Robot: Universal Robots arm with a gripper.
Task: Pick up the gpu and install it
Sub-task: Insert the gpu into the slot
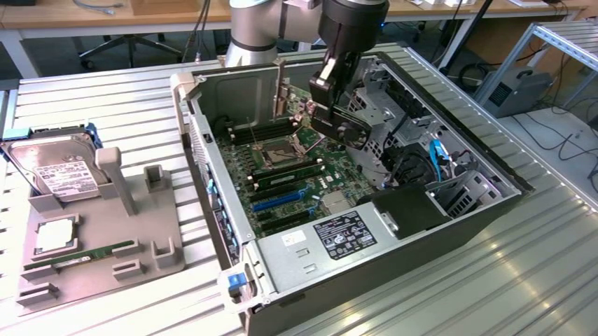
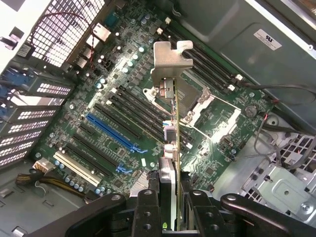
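I see my claw [image 2: 170,198] pinching the thin dark gpu card with silver-beige metal bracket [image 2: 170,59], over the green motherboard [image 2: 111,116].

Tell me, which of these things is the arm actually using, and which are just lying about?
In use: graphics card, clamped in the fingers; open computer case; its circuit board.
Lying about: hard drive; memory stick; square chip; grey holder under them.
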